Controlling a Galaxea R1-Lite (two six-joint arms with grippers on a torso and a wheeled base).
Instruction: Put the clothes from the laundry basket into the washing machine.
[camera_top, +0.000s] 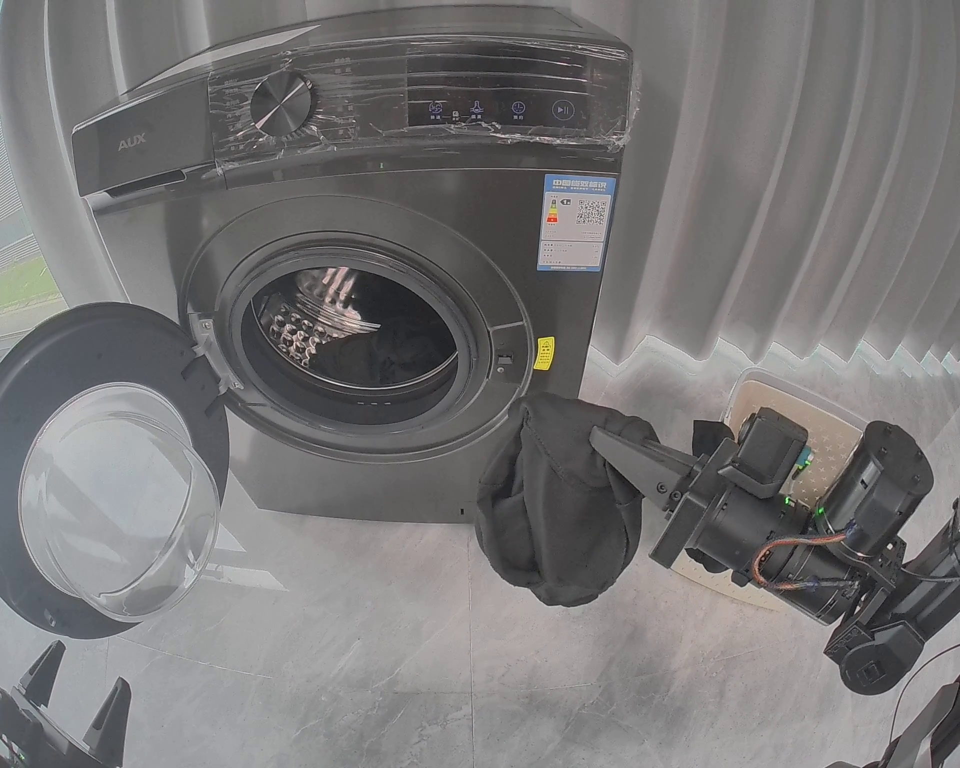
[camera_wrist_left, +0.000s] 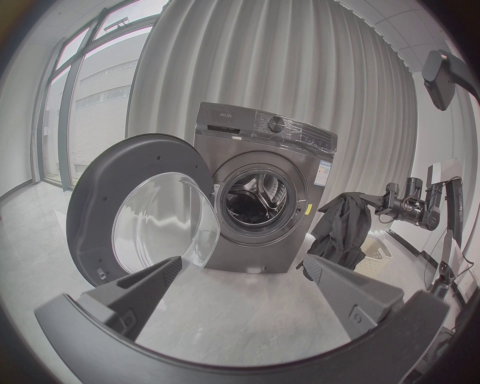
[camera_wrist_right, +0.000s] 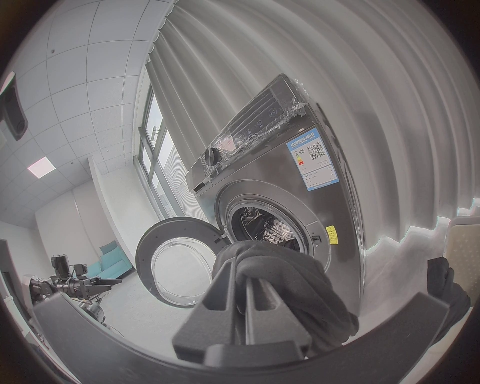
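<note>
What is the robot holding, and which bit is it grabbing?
The right pincer grips a black garment by a bunched fold at its top. The left pincer is empty.

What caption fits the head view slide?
Right gripper holds a dark garment between the laundry basket and the open washing machine.

Blue QR-code label (camera_top: 577, 222) on washing machine (camera_top: 450, 205) front, yellow sticker (camera_top: 543, 353) below it, lit icons (camera_top: 476, 110) on panel (camera_top: 400, 95)

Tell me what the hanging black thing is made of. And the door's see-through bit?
The black garment looks like soft, matte cloth: it droops in folds. The door window looks like clear, glossy glass or plastic: it glints and is see-through.
</note>
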